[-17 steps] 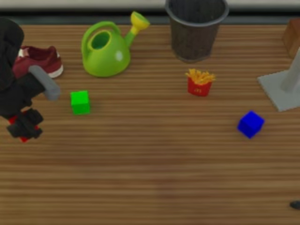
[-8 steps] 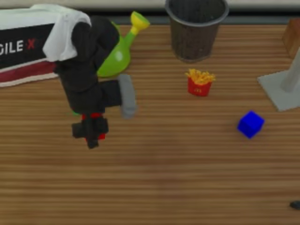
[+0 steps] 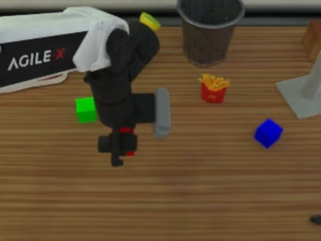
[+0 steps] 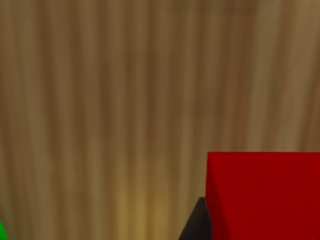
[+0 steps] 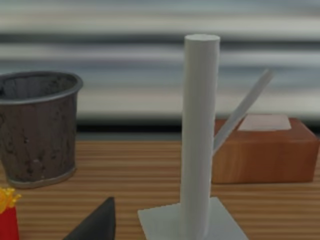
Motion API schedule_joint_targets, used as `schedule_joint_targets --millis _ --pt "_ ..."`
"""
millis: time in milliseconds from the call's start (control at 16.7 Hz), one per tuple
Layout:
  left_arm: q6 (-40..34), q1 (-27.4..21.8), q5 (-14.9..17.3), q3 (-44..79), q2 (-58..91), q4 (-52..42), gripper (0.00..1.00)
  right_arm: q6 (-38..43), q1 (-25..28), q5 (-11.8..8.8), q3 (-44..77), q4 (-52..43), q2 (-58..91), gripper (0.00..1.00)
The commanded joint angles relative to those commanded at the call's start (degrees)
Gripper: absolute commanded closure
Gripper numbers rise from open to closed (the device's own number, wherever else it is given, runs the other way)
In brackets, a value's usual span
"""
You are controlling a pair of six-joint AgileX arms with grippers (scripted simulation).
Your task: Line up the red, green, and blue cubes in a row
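Left claw point(image 3: 120, 145): holds the red cube point(image 4: 262, 195), right of the green cube point(image 3: 86, 109).
Blue cube point(image 3: 268, 133): far right on the worktop point(image 3: 200, 201).
Right claw: cannot tell; the wrist and top views show only its dark tip.

Fries carton point(image 3: 213, 89), dark bin point(image 3: 209, 30), white stand point(image 3: 307, 88)

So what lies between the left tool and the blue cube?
In the top view, only bare wooden table lies between the left tool, holding the red cube, and the blue cube.
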Motion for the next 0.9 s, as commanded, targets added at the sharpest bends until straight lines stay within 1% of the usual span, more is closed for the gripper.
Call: schedule_joint_targets --millis 180,480,780,900 --pt "-0.28 0.16 -0.04 -1.45 1.00 2.34 1.00 0.00 0.00 0.00 0.00 0.00 0.00 0.00" --pt "-0.15 -0.29 0.08 -6.82 5.54 12.50 1.00 0.00 0.00 0.00 0.00 0.00 0.00 0.00" --pt "-0.10 -0.39 0.07 -7.72 6.43 13.96 1.00 0.00 0.00 0.00 0.00 0.00 0.00 0.00" --pt "-0.10 -0.39 0.07 -7.72 6.43 13.96 0.85 0.00 0.00 0.00 0.00 0.00 0.00 0.00"
